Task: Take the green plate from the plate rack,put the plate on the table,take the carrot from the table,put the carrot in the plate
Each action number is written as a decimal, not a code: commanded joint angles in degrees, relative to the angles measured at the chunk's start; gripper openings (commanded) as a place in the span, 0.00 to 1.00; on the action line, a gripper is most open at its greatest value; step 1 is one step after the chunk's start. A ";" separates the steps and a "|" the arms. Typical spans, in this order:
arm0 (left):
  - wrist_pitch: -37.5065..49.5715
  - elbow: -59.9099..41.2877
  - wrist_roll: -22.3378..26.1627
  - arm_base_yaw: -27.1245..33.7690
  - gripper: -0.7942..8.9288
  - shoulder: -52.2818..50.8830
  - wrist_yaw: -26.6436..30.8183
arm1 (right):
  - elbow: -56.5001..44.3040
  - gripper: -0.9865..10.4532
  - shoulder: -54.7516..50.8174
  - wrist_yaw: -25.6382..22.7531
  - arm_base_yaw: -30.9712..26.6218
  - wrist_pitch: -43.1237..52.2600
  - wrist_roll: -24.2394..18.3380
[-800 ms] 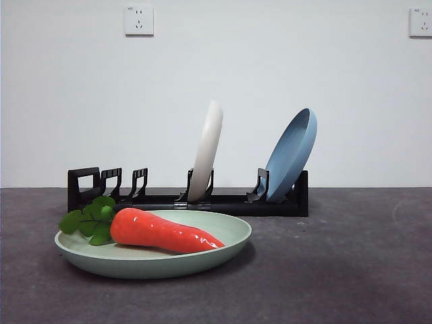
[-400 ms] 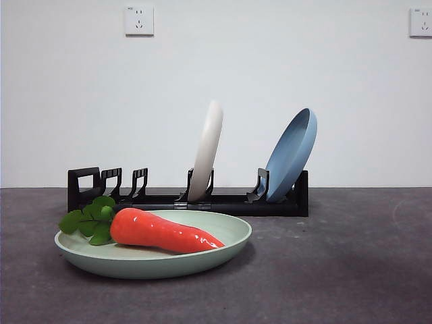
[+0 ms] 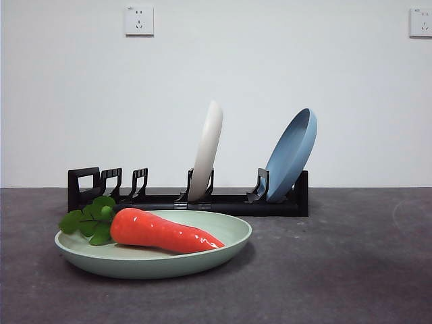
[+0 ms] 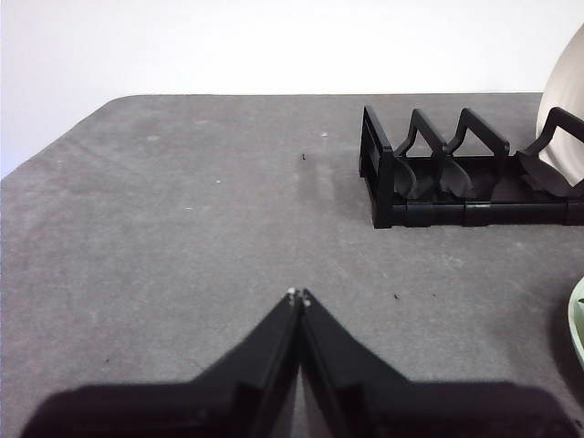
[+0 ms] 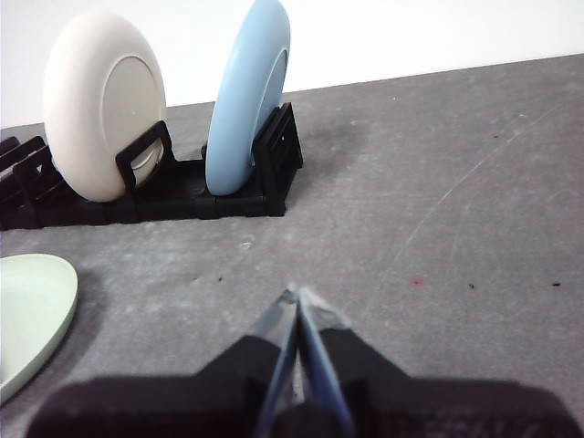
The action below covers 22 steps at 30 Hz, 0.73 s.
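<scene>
Green plate (image 3: 202,253): flat on the desk (image 3: 351,270), near its front edge, just in front of the plate rack (image 3: 223,201); both wrist views cut it to a rim sliver.
Carrot (image 3: 162,233): lying in the green plate, leaves over the rim, point toward the plate's right rim.
Rack contents: cream plate (image 3: 207,152) and blue plate (image 3: 291,155) standing on edge in slots.
Left gripper (image 4: 298,297): fingers pressed together above bare desk, well apart from the rack's loop end.
Right gripper (image 5: 299,297): fingers pressed together, empty, near the blue plate's end.
Front view: neither arm visible.
</scene>
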<state>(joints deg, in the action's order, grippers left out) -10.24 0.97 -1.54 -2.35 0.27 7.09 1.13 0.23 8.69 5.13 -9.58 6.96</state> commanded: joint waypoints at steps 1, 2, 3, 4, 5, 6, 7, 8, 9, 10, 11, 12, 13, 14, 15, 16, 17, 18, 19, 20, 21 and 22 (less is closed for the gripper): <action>0.33 -0.81 -0.22 0.20 0.08 -0.15 0.11 | -0.79 0.09 -0.17 0.20 -0.17 -0.17 3.56; 0.33 -0.81 -0.22 0.20 0.08 -0.15 0.11 | -0.79 0.09 -0.17 -0.04 -0.17 -0.17 3.50; 0.33 -0.81 -0.22 0.20 0.08 -0.15 0.11 | -0.79 0.09 -0.17 -0.20 -0.20 -0.17 3.50; 0.33 -0.81 -0.22 0.20 0.08 -0.15 0.11 | -0.79 0.09 -0.17 -0.20 -0.20 -0.17 3.52; 0.33 -0.81 -0.20 0.20 0.08 -0.15 0.11 | -0.79 0.09 -0.17 -0.13 -0.17 -0.17 3.50; 0.33 -0.81 -0.22 0.20 0.08 -0.15 0.11 | -0.76 0.09 -0.17 -0.07 -0.17 -0.17 3.52; 0.33 -0.81 -0.22 0.20 0.08 -0.15 0.11 | -0.76 0.09 -0.17 -0.11 -0.17 -0.17 3.52; 0.33 -0.81 -0.22 0.20 0.08 -0.15 0.11 | -0.76 0.09 -0.17 -0.11 -0.20 -0.17 3.52; 0.33 -0.81 -0.22 0.20 0.08 -0.15 0.11 | -0.76 0.09 -0.17 -0.11 -0.17 -0.17 3.52; 0.33 -0.81 -0.22 0.20 0.08 -0.15 0.09 | -0.76 0.09 -0.17 -0.09 -0.17 -0.17 3.50; 0.33 -0.81 -0.22 0.20 0.08 -0.15 0.11 | -0.76 0.09 -0.17 -0.11 -0.17 -0.17 3.50; 0.33 -0.81 -0.22 0.20 0.08 -0.15 0.11 | -0.76 0.09 -0.17 -0.09 -0.17 -0.17 3.52; 0.35 -0.81 -0.20 0.20 0.08 -0.15 0.11 | -0.76 0.09 -0.17 -0.11 -0.17 -0.17 3.50; 0.33 -0.81 -0.22 0.20 0.08 -0.15 0.11 | -0.76 0.09 -0.17 -0.09 -0.17 -0.17 3.50; 0.33 -0.81 -0.22 0.20 0.08 -0.15 0.11 | -0.76 0.09 -0.17 -0.11 -0.17 -0.17 3.50; 0.33 -0.81 -0.20 0.20 0.08 -0.15 0.11 | -0.76 0.09 -0.17 -0.11 -0.17 -0.17 3.50; 0.33 -0.81 -0.22 0.20 0.08 -0.15 0.11 | -0.76 0.09 -0.17 -0.09 -0.17 -0.17 3.52; 0.33 -0.81 -0.22 0.20 0.08 -0.15 0.11 | -0.76 0.09 -0.17 -0.09 -0.17 -0.17 3.50; 0.33 -0.81 -0.22 0.20 0.08 -0.15 0.11 | -0.76 0.09 -0.17 -0.09 -0.17 -0.17 3.52; 0.33 -0.81 -0.22 0.20 0.08 -0.15 0.11 | -0.76 0.09 -0.17 -0.09 -0.17 -0.17 3.52; 0.33 -0.81 -0.22 0.20 0.08 -0.15 0.11 | -0.79 0.09 -0.17 -0.11 -0.17 -0.17 3.52; 0.33 -0.81 -0.22 0.20 0.08 -0.15 0.11 | -0.76 0.09 -0.17 -0.09 -0.17 -0.17 3.50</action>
<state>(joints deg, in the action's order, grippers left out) -10.24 0.97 -1.54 -2.35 0.27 7.07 1.13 0.23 8.75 5.13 -9.58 9.89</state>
